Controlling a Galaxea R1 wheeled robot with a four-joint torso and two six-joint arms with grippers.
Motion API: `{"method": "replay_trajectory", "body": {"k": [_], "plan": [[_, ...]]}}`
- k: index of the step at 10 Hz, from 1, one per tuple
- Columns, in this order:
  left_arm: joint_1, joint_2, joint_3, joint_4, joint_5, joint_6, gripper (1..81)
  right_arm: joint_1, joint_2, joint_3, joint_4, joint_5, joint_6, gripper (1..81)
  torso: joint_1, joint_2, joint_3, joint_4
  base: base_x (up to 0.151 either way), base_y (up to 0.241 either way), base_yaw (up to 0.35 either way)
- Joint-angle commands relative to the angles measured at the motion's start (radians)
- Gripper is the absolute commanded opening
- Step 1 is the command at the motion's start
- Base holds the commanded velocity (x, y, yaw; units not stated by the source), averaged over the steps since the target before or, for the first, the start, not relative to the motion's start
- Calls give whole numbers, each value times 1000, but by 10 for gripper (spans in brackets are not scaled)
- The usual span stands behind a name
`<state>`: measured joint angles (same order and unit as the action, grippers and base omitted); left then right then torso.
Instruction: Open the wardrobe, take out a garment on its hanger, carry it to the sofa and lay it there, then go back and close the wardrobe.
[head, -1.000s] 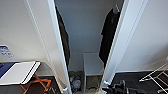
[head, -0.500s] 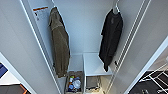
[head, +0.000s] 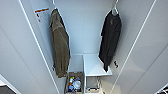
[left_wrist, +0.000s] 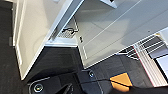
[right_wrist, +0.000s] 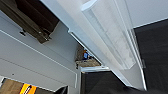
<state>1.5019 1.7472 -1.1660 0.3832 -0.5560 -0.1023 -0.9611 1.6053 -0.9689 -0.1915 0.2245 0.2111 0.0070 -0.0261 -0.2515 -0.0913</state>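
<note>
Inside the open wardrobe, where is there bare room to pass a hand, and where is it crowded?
Free: the gap between the olive-brown jacket and the black long-sleeved top, and the bare white shelf below. Crowded: the floor, with an open box of small items.

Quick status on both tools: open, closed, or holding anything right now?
Left tool: cannot be told; its fingers cannot be made out.
Right tool: cannot be told either.

Smooth, matt white panels on the wardrobe (head: 82, 37). The garment (head: 110, 40) is thin, soft black cloth, dull in the light; the jacket (head: 60, 47) is heavier olive-brown fabric, coarser-looking. Dark carpet (left_wrist: 60, 60) looks rough, matt.
</note>
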Motion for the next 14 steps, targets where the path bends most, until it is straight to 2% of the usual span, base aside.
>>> {"method": "replay_trajectory", "body": {"k": [1, 3, 5, 7, 10, 13, 14], "plan": [[185, 234, -386, -47, -255, -31, 811, -184, 137, -217, 145, 41, 21, 811, 0, 0, 0, 0, 0, 0, 0], [177, 401, -542, -134, -176, -25, 811, -285, 329, -391, 167, 44, 24, 811, -1, -1, 1, 0, 0, 0, 0], [160, 575, -734, -161, -104, -27, 811, -362, 530, -576, 176, 38, 24, 811, -2, -1, 2, 0, 0, 0, 0], [140, 717, -827, -158, 46, -22, 811, -426, 650, -708, 176, 15, 24, 811, -2, -2, 2, 0, 0, 0, 0], [119, 952, -1172, -159, 137, -28, 811, -506, 797, -903, 172, 9, 24, 811, -3, -3, 2, 0, 0, 0, 0], [113, 1074, -1336, -148, 169, -30, 811, -548, 974, -1147, 156, -54, 21, 811, -4, -3, 3, 0, 0, 0, 0], [104, 1106, -1370, -147, 227, -30, 811, -555, 1040, -1235, 153, -89, 13, 811, -4, -3, 3, 0, 0, 0, 0]]}}
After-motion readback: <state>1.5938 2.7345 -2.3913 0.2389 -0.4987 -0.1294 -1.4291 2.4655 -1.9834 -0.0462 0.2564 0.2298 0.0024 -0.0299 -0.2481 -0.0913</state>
